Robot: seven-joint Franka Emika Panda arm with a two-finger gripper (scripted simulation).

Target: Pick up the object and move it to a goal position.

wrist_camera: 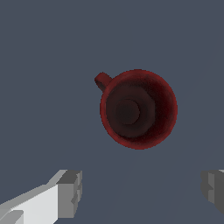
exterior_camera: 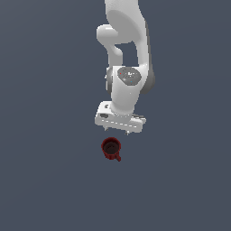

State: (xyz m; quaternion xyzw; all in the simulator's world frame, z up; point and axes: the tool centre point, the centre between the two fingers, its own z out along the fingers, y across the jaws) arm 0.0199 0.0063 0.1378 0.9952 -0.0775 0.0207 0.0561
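The gripper (wrist_camera: 141, 192) is held above the floor with fingers (wrist_camera: 70, 192) spread wide; the upright mug (wrist_camera: 138, 109) is left ungrasped nearby.

Object: a small dark red mug with faceted sides and one loop handle (exterior_camera: 111, 148) (wrist_camera: 138, 109)
Inside: dark, with a round floor visible in the wrist view
Pose: upright, mouth open upward
Handle: sticks out toward the exterior view's lower right
Place: on the flat grey-blue ground, near the middle of the exterior view
Contents: apparently nothing, though the inside is dim
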